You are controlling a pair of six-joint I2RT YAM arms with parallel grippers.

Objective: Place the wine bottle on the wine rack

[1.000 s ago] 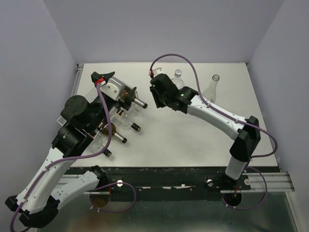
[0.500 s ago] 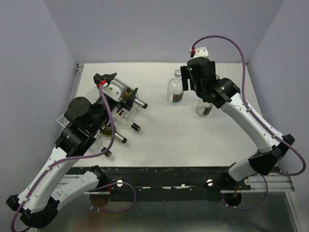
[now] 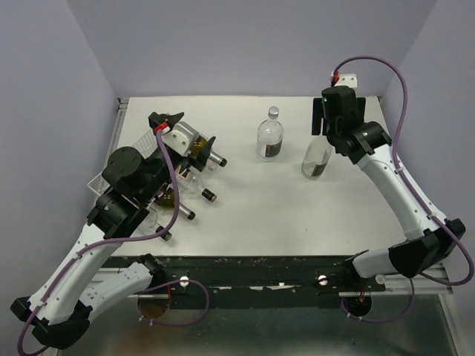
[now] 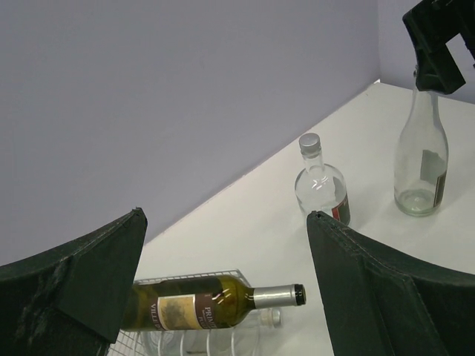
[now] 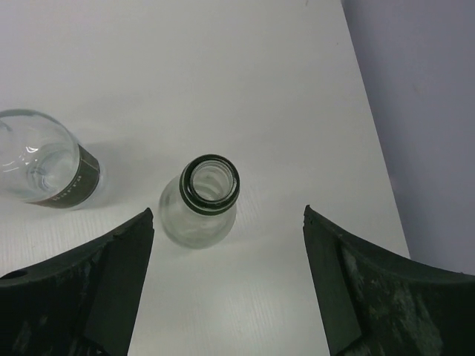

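Note:
The white wire wine rack (image 3: 139,142) lies at the left under my left arm, with several bottles lying in it, necks pointing right. In the left wrist view a green wine bottle (image 4: 200,305) lies on the rack wire (image 4: 223,273). My left gripper (image 3: 199,144) (image 4: 225,215) is open and empty above it. A tall clear open bottle (image 3: 318,159) (image 5: 208,194) stands at the back right. My right gripper (image 3: 330,122) (image 5: 227,211) is open, straight above its mouth and a little right of it, not touching.
A short clear bottle with a silver cap (image 3: 270,138) (image 4: 320,187) (image 5: 46,166) stands left of the tall one. Purple walls close in the back and both sides. The table's right edge (image 3: 404,170) runs close to the tall bottle.
My right arm has swung from the table's middle near the rack to the back right, over the tall clear bottle. The left arm has barely moved.

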